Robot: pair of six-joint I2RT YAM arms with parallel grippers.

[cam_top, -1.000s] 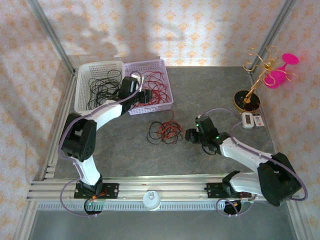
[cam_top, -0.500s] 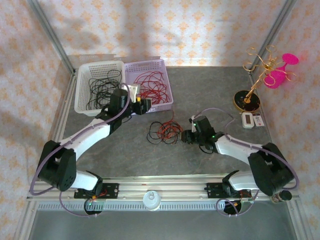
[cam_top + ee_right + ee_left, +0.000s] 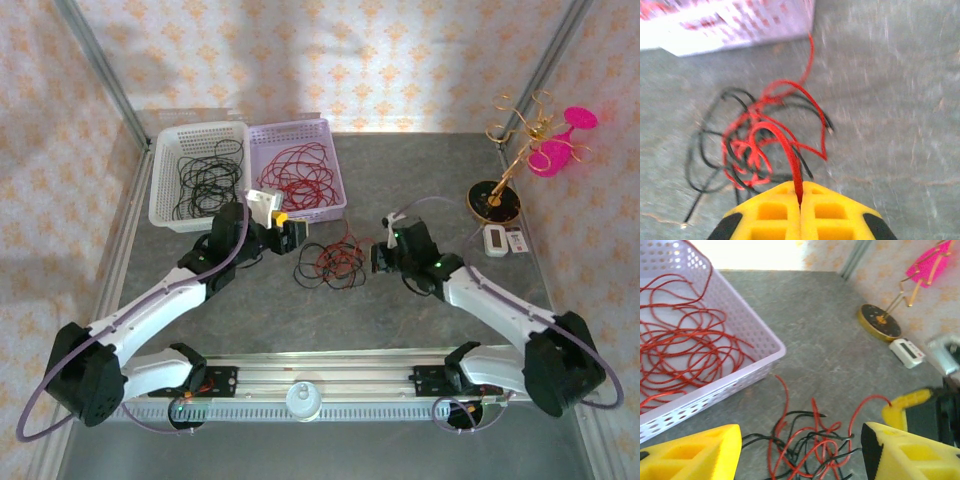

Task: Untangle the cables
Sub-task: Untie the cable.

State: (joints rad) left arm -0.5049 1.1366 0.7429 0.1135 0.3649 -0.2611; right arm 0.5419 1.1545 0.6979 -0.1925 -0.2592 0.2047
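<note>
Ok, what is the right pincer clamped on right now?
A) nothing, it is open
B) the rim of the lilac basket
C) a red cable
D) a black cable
C: in the right wrist view the right pincer is shut on a red cable, which arches up from it into the tangle.

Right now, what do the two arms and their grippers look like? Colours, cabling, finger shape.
Left arm and right arm match: white link shells, black joint housings, a lilac hose looping alongside each. Left gripper and right gripper have black bodies. The fingers are bright yellow plastic with rectangular moulded pockets; a white block sits on the left wrist.
</note>
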